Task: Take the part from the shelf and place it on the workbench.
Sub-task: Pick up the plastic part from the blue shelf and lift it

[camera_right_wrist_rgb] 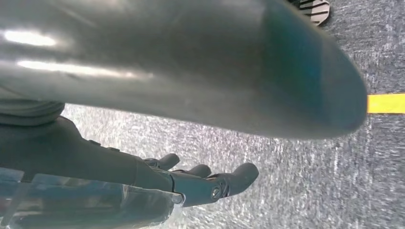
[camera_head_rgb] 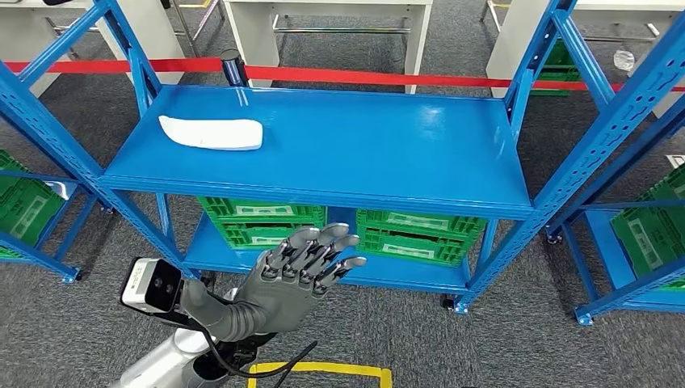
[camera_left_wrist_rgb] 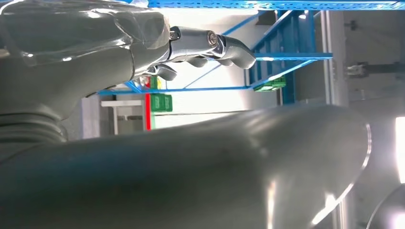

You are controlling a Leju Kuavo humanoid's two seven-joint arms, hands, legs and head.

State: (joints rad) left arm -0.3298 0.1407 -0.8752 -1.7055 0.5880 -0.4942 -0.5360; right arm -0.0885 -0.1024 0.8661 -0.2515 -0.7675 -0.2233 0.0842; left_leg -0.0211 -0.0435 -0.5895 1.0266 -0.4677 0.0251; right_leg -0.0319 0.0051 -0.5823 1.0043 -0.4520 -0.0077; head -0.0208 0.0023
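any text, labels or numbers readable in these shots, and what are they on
None can be read.
Green crates under the blue shelf: pale label panels, too blurred to read.
White part: no visible marking.
Left hand: no marking.
Right hand: no marking.

Shelf (camera_head_rgb: pixel 363 145): painted blue metal, smooth, semi-gloss with glare near its back edge. Part (camera_head_rgb: pixel 212 132) at shelf's left edge: white, matt, looks like plastic. Crates (camera_head_rgb: pixel 420 234) underneath: green ribbed plastic. Left hand (camera_head_rgb: pixel 303 271): grey matt plastic, silver metal at the fingers. Floor (camera_head_rgb: pixel 501 347): rough grey carpet.
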